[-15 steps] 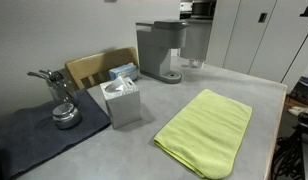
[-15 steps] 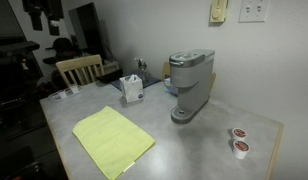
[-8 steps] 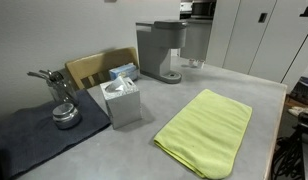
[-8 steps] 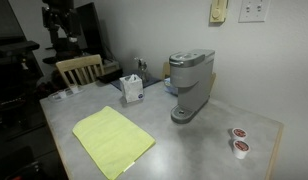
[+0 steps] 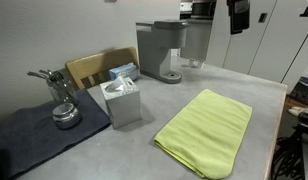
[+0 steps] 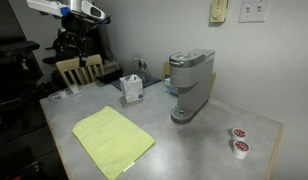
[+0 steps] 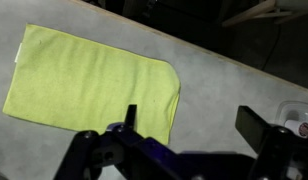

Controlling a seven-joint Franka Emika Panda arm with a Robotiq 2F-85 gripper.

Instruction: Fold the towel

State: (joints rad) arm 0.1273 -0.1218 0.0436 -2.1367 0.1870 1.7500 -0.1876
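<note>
One lime towel, one tissue box, two small pods, one tool, jaws apart.

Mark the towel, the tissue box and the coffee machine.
towel (image 5: 206, 130): in an exterior view, middle of the cloth.
tissue box (image 5: 126, 107): in an exterior view, its grey side wall.
coffee machine (image 6: 192, 85): in an exterior view, front of its body.
</note>
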